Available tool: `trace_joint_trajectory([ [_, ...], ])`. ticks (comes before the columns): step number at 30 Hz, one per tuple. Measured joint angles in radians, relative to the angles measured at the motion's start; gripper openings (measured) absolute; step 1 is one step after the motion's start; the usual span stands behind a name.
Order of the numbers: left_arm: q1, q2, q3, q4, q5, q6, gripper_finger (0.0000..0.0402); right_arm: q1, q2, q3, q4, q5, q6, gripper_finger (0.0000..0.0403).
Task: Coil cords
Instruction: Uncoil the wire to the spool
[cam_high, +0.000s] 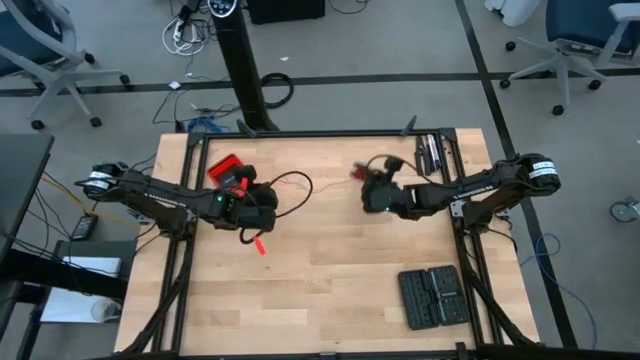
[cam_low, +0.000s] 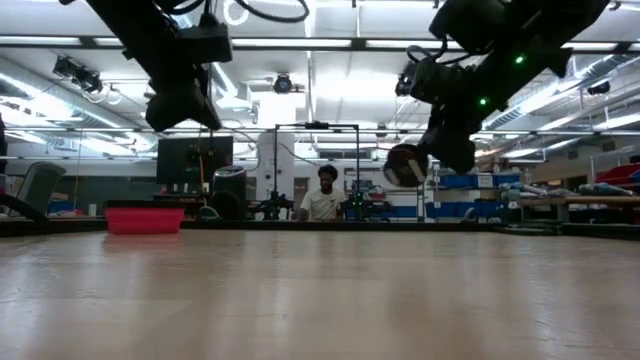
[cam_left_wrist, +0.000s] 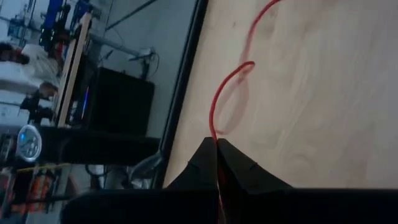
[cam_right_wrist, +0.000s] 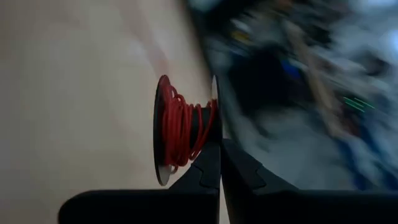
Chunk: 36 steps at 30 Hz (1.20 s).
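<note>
Closest in, the left gripper (cam_left_wrist: 217, 163) is clamped right on the red wire (cam_left_wrist: 228, 93), which comes out between its fingertips and runs away across the wooden table (cam_high: 330, 270) in a loose loop. From above, that gripper sits on the left side of the table near a red box (cam_high: 226, 170), and the wire arcs off toward the middle. Further over, the right gripper (cam_right_wrist: 219, 163) is pinched shut on a small dark spool (cam_right_wrist: 180, 134) with red wire already wound around its core, and holds it above the table. So the slack lies between the two arms, stretched roughly left to right, with the free length nearer the left arm. I'd guess the next move hinges on feeding that slack toward the spool without snagging the loop.
</note>
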Motion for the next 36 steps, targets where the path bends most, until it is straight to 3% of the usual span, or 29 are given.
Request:
trace_joint_trajectory([
  [4,-0.026,0.000,0.000,0.086,0.087,0.099,0.0000,-0.042,0.000,0.000,0.130,0.255,-0.019,0.0000],
  [7,-0.037,0.000,0.000,0.130,0.209,0.155,0.0000,-0.061,0.000,0.000,0.318,0.315,-0.100,0.0000],
  [13,-0.039,0.000,0.000,0.130,0.379,0.150,0.0000,-0.055,0.000,0.000,0.750,0.098,-0.228,0.0000],
  [18,-0.039,0.000,0.000,0.105,0.386,0.122,0.0000,-0.008,0.000,0.000,0.977,-0.192,-0.299,0.0000],
  [22,-0.039,0.000,0.000,0.022,0.263,0.065,0.0000,0.052,0.000,0.000,0.923,-0.354,-0.314,0.0000],
  [26,-0.039,0.000,0.000,-0.079,0.104,-0.040,0.0000,0.112,0.000,0.000,0.721,-0.451,-0.312,0.0000],
  [36,-0.039,0.000,0.000,-0.190,-0.071,-0.142,0.0000,0.190,0.000,0.000,0.170,-0.482,-0.085,0.0000],
])
